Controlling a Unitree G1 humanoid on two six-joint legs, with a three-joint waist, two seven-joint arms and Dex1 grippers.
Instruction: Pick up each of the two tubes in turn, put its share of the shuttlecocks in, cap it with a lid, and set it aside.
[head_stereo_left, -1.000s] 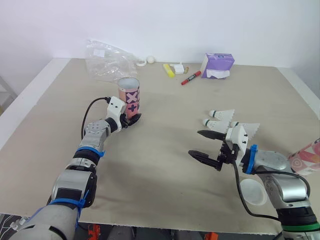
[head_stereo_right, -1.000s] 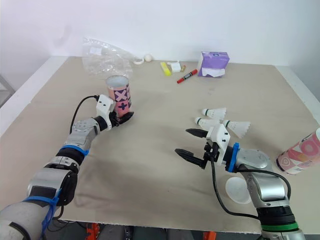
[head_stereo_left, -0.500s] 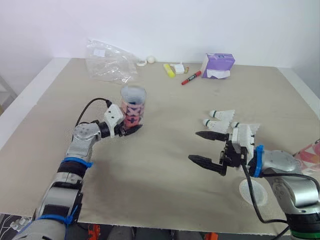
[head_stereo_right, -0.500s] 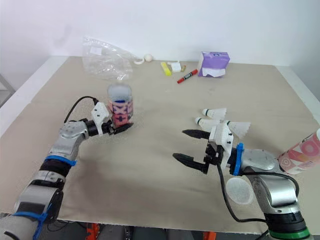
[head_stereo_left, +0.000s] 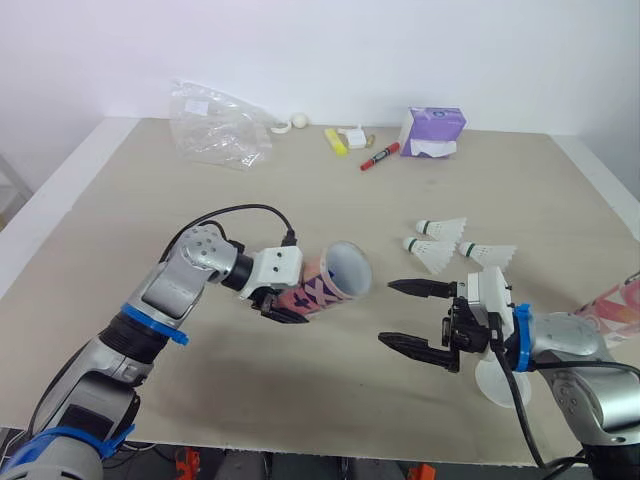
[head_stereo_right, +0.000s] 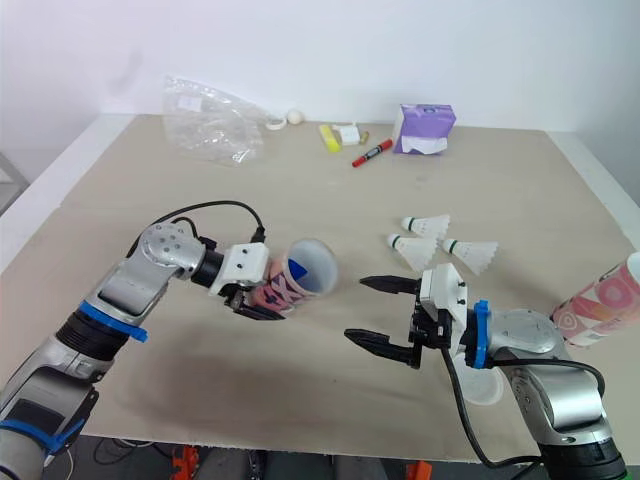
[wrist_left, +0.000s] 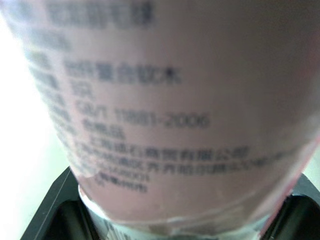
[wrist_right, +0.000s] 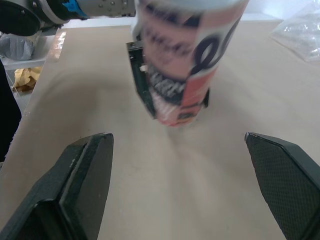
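While the left end effector (head_stereo_left: 283, 303) clamps the pink tube (head_stereo_left: 325, 283) tilted above the counter (head_stereo_left: 330, 190), mouth toward the empty, wide-apart right end effector (head_stereo_left: 392, 314), the three shuttlecocks (head_stereo_left: 441, 228) lie beyond it; a grip low on the tube could let it swivel during loading.

Counter (head_stereo_left: 300, 400): matt beige board, smooth, lightly scuffed.
Tube (head_stereo_left: 322, 287): printed paper sleeve, covered by a faintly glossy film; inner wall is left plain white.
Second tube (head_stereo_left: 622, 305): finished in the same glossy printed wrap.
Shuttlecocks (head_stereo_left: 440, 228): white skirts, matt, plastic-looking.
Lid (head_stereo_left: 492, 385): translucent white plastic, smooth.
Bag (head_stereo_left: 215, 128): clear plastic film, crinkled and shiny.
Left hand (head_stereo_left: 283, 303), right hand (head_stereo_left: 385, 312): fingers (wrist_right: 82, 175) are finished in matt black plastic; bodies are cased in white plastic.
Tissue pack (head_stereo_left: 433, 131): wrapped in purple soft plastic, slight sheen.
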